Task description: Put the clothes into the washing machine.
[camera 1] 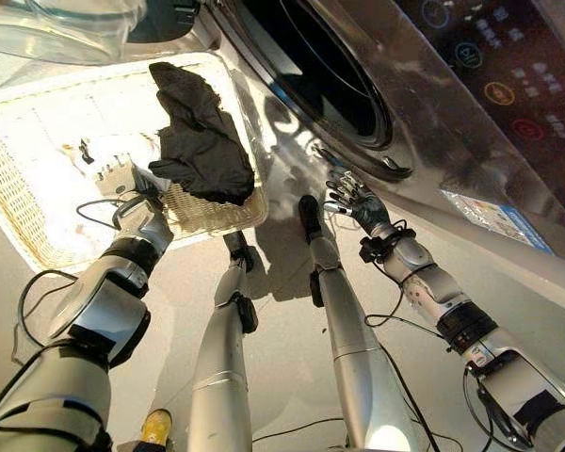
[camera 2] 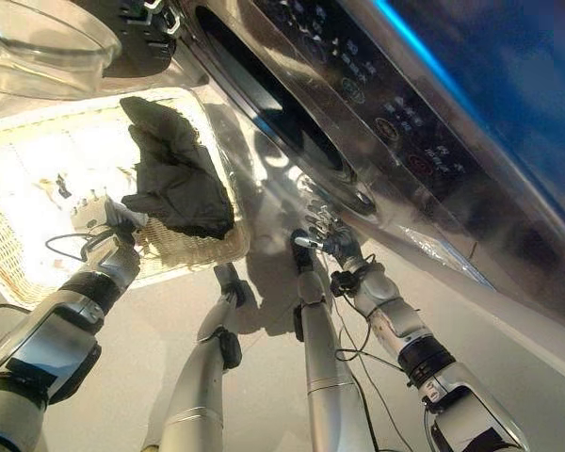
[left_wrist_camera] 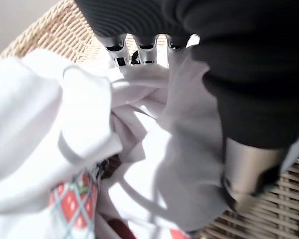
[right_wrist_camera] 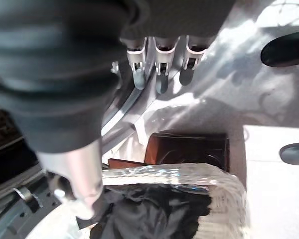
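Beside the washing machine (camera 1: 377,104), the left hand (camera 1: 143,209) curls into white clothes (left_wrist_camera: 89,124) in the wicker basket (camera 1: 19,202), apparently to lift them; the right hand (camera 1: 358,202) hovers spread.

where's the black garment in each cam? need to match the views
Left eye view: black garment draped over the wicker basket's washer-side end, upper centre-left.
Right eye view: same spot, black garment upper left of centre.
Left wrist view: white clothes under the left hand; I can't pick it out.
Right wrist view: at the bottom edge, past the right hand.
Shared landmark: the wicker basket.
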Motion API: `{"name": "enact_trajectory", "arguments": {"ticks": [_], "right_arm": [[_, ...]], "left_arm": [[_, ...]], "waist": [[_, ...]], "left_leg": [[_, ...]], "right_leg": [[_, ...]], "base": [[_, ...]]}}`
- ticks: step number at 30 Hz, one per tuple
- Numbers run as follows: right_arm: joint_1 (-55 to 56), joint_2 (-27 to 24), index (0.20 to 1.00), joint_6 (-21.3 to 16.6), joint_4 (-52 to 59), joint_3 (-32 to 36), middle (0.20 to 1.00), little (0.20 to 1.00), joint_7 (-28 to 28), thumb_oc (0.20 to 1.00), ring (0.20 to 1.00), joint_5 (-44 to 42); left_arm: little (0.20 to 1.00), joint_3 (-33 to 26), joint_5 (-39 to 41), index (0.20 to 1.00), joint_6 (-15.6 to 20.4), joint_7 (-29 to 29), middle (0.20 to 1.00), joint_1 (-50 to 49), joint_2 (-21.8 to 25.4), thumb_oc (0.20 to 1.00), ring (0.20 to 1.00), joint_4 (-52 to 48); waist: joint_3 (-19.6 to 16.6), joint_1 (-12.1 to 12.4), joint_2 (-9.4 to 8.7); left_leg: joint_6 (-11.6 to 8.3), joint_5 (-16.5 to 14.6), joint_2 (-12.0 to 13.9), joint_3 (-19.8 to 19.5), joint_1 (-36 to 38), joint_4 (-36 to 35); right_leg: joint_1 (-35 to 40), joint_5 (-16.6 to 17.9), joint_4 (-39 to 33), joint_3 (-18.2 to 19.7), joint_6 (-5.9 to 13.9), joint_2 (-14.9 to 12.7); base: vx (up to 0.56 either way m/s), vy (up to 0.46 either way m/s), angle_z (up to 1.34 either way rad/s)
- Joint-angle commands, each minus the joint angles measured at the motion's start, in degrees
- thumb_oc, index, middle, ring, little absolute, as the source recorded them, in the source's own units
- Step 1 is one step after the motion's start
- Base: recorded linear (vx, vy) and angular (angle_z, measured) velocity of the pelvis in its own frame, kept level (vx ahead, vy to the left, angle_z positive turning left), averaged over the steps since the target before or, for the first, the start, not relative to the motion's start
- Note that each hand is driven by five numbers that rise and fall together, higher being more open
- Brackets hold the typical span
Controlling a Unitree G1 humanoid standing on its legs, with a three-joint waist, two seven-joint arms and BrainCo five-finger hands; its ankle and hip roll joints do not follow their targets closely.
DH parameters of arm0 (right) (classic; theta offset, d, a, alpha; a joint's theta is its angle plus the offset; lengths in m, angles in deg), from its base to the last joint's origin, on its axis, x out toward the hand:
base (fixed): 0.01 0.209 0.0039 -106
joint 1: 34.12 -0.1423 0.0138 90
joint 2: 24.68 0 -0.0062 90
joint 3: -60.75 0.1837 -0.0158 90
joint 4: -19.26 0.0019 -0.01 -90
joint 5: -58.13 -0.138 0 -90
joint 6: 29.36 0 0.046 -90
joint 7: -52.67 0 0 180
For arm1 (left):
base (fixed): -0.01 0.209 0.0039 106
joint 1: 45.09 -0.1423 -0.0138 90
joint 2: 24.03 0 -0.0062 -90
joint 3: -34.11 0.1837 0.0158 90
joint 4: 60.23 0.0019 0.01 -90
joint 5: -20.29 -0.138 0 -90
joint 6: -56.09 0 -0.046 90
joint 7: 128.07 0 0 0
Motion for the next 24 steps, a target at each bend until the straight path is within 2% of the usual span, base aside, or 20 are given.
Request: {"name": "enact_trajectory", "arguments": {"ticks": [1,6,7,8,10,11,12,13,14,15,17,18,20,21,22,23,24], "right_arm": [[0.94,1.2,1.0,-3.04,3.29,-0.85,1.0,1.0,-1.71,1.0,1.0,-0.76],[0.85,1.54,1.0,-3.13,2.03,-1.6,1.0,1.0,-2.13,1.0,1.0,-0.62],[0.93,1.86,1.0,-3.19,1.69,-1.86,1.0,1.0,-2.02,1.0,1.0,-0.58],[1.01,1.97,1.0,-3.12,1.7,-1.91,1.0,1.0,-1.88,1.0,1.0,-0.52],[2.22,2.81,1.0,-3.01,2.45,-1.81,1.0,1.0,-0.68,1.0,1.0,-0.08],[2.3,2.83,1.0,-2.98,2.5,-1.81,1.0,1.0,-0.66,1.0,1.0,-0.02],[3.28,3.23,1.0,-3.06,2.94,-1.23,1.0,1.0,-0.55,1.0,1.0,0.62],[3.82,3.49,1.0,-3.06,3.36,-0.85,1.0,1.0,-0.16,1.0,1.0,0.81],[5.23,4.55,1.0,-2.88,4.27,0.2,1.0,1.0,0.74,1.0,1.0,1.98],[4.99,4.51,1.0,-2.86,4.28,0.22,1.0,1.0,0.75,1.0,1.0,1.98],[6.12,5.46,1.0,-2.7,5.19,1.19,1.0,1.0,1.44,1.0,1.0,3.15],[7.13,6.58,1.0,-2.56,6.09,2.1,1.0,1.0,2.06,1.0,1.0,4.39],[7.86,7.21,1.0,-2.88,6.61,2.58,1.0,1.0,2.41,1.0,1.0,5.44],[7.66,7.18,1.0,-2.87,6.62,2.58,1.0,1.0,2.42,1.0,1.0,5.45],[8.14,7.89,1.0,-3.13,6.79,3.04,1.0,1.0,2.55,1.0,1.0,6.6],[7.91,8.29,1.0,-2.87,7.16,3.32,1.0,1.0,2.49,1.0,1.0,7.55],[8.11,8.53,1.0,-2.75,7.2,3.32,1.0,1.0,2.61,1.0,1.0,7.94]], "left_arm": [[0.2,0.42,-1.37,0.2,-0.58,-6.03,0.2,-3.31,1.58,0.2,0.2,8.84],[0.2,-1.23,0.78,0.2,3.86,1.82,0.2,-4.32,1.87,0.2,0.2,8.75],[0.2,-2.28,3.89,0.2,6.65,4.75,0.2,-4.62,2.18,0.2,0.2,7.91],[0.2,-2.82,5.1,0.2,7.93,6.07,0.2,-4.78,2.3,0.2,0.2,7.27],[0.2,-8.04,9.39,0.2,12.28,11.31,0.2,-5.49,3.55,0.2,0.2,0.19],[0.2,-8.23,9.51,0.2,12.53,11.62,0.2,-5.57,3.63,0.2,0.2,-0.14],[0.2,-10.73,11.19,0.2,13.79,13.92,0.2,-6.17,4.7,0.2,0.2,-4.92],[0.2,-12.24,10.36,0.2,13.71,14.55,0.2,-6.54,5.11,0.2,0.2,-8.0],[0.2,-14.65,10.09,0.2,12.79,15.8,0.2,-8.65,6.12,0.2,0.2,-15.72],[0.2,-14.76,10.08,0.2,12.74,15.8,0.2,-8.51,6.2,0.2,0.2,-15.8],[0.2,-16.66,9.34,0.2,12.96,16.99,0.2,-11.04,6.35,0.2,0.2,-21.25],[0.2,-18.52,10.07,0.2,15.02,18.8,0.2,-14.17,6.46,0.2,0.2,-26.39],[0.2,-20.36,10.89,0.2,16.95,18.71,0.2,-16.96,6.88,0.2,0.2,-30.2],[0.2,-20.5,10.88,0.2,16.93,18.7,0.2,-16.87,6.93,0.2,0.2,-30.27],[0.2,-22.13,11.5,0.2,18.78,18.19,0.2,-19.18,7.05,0.2,0.2,-33.98],[0.2,-23.31,13.52,0.2,20.43,17.09,0.2,-20.64,7.06,0.2,0.2,-36.51],[0.2,-23.78,13.85,0.2,20.82,16.37,0.2,-21.57,6.82,0.2,0.2,-37.57]], "waist": [[-1.01,-0.88,-3.63],[-1.01,0.68,-3.0],[-1.01,1.32,-2.77],[-1.01,1.61,-2.62],[-1.01,3.74,-1.46],[-1.01,3.77,-1.41],[-1.01,4.84,-0.7],[-1.01,5.62,-0.3],[-1.01,7.09,0.64],[-1.01,7.01,0.63],[-1.01,8.59,1.41],[-1.01,10.2,2.28],[-1.01,11.42,2.99],[-1.01,11.39,3.03],[-1.01,12.56,3.64],[-1.01,13.24,4.08],[-1.01,13.41,4.16]], "left_leg": [[-0.83,-7.46,-4.16,1.25,0.09,9.02],[-0.98,-5.53,-4.16,-0.21,2.86,6.32],[-1.06,-5.02,-4.2,-0.81,3.75,5.81],[-1.06,-4.73,-4.2,-1.05,4.09,5.48],[-0.93,-2.84,-4.17,-3.0,6.39,3.28],[-0.92,-2.78,-4.19,-3.1,6.5,3.19],[-0.83,-2.05,-4.37,-4.17,7.74,2.05],[-0.8,-1.49,-4.34,-4.76,8.45,0.97],[-0.7,-0.75,-4.51,-6.06,10.11,-0.65],[-0.71,-0.24,-4.55,-6.05,9.75,-0.85],[-0.61,-0.12,-4.55,-7.04,11.73,-2.27],[-0.55,0.48,-4.41,-8.01,13.82,-3.93],[-0.63,0.8,-4.2,-8.66,15.47,-4.88],[-0.65,1.25,-4.17,-8.67,15.12,-5.01],[-0.72,0.98,-4.16,-9.34,16.93,-5.47],[-0.82,1.5,-3.98,-9.71,17.62,-5.96],[-0.82,1.08,-4.07,-9.97,18.49,-6.0]], "right_leg": [[1.98,5.5,-10.03,-0.71,2.62,2.42],[4.91,3.66,-8.82,-0.96,2.1,3.22],[5.88,3.14,-8.29,-1.23,1.93,3.33],[6.29,2.81,-7.99,-1.28,1.84,3.47],[9.0,0.84,-6.26,-2.1,1.27,4.07],[9.12,0.78,-6.23,-2.17,1.26,4.06],[10.56,0.06,-5.78,-2.86,1.17,4.02],[11.5,-0.47,-5.6,-3.32,1.1,4.02],[13.36,-1.3,-5.24,-4.54,1.06,3.76],[13.04,-0.8,-5.49,-4.54,1.05,3.71],[15.09,-2.04,-5.02,-5.77,1.1,3.39],[17.23,-3.09,-4.56,-7.16,1.06,2.88],[18.83,-4.09,-3.81,-8.25,1.07,2.44],[18.56,-3.56,-4.11,-8.28,1.05,2.47],[20.46,-5.2,-2.99,-9.22,0.99,1.98],[21.29,-5.35,-2.74,-9.8,0.92,1.77],[22.09,-6.2,-2.22,-10.05,0.92,1.56]], "base": [[-0.04,-0.002,-0.05],[-0.05,-0.055,-0.03],[-0.04,-0.095,-0.01],[-0.05,-0.125,0.06],[-0.06,-0.172,0.15],[-0.06,-0.211,0.2],[-0.04,-0.166,0.16],[-0.06,-0.3,0.24],[-0.05,-0.202,0.23],[-0.04,-0.238,0.36],[-0.03,-0.192,0.41],[-0.03,-0.185,0.36],[-0.03,-0.162,0.23],[-0.02,-0.164,0.14],[-0.04,-0.144,0.24],[0.0,-0.165,0.38],[-0.03,-0.168,0.43]]}}
